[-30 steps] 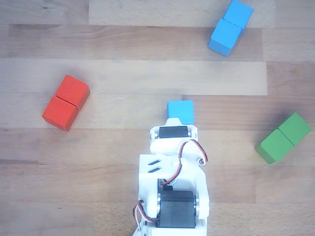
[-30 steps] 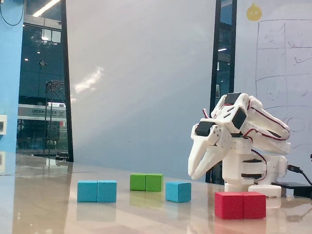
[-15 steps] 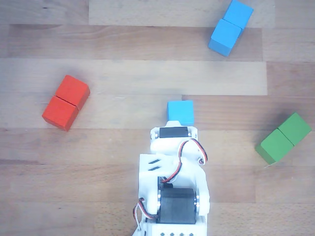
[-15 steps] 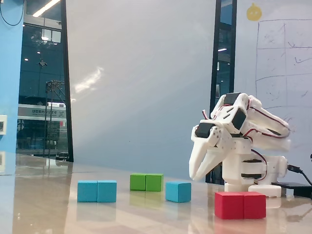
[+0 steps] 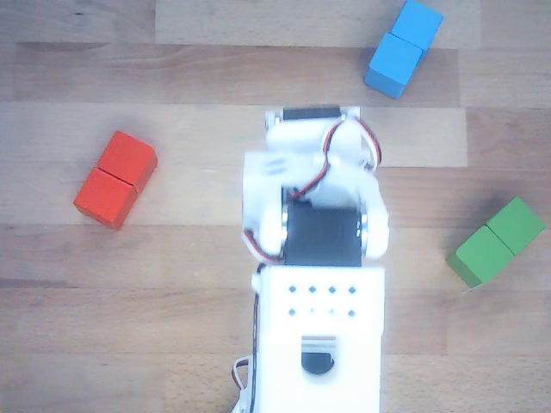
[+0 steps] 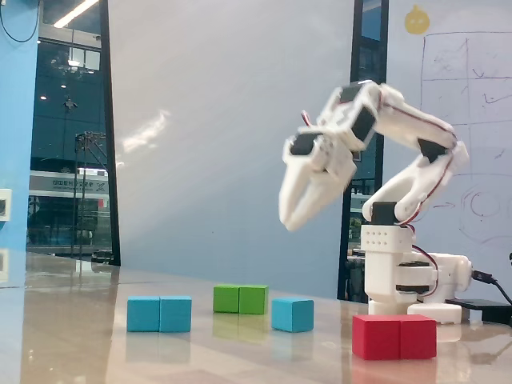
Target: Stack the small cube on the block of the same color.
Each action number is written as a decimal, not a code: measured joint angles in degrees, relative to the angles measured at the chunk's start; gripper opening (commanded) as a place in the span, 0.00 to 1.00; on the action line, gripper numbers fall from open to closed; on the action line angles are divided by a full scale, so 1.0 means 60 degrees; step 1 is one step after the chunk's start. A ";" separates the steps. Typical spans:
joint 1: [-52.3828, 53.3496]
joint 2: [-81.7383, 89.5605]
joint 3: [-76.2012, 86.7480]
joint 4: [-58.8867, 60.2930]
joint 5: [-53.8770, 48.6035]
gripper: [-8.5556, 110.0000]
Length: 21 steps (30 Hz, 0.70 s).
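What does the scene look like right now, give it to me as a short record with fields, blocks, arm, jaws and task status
small cube: light blue, alone on the table in the fixed view, not seen in the other view
blue block: two-cube piece, lying flat, nothing on it
green block: flat, behind the blue pieces in the fixed view
red block: flat, nearest the arm base
gripper: raised in the air, jaws close together, pointing down, holding nothing
task status: cube not yet picked up or stacked
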 measured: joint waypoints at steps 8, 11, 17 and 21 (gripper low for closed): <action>0.0000 -0.1333 -0.0908 0.1963 0.0000 0.08; 0.0000 -0.1348 -0.0498 0.2065 0.0000 0.08; 0.0000 -0.1348 0.0659 0.1216 0.0000 0.08; 0.0000 -0.1348 0.1494 0.0410 0.0000 0.08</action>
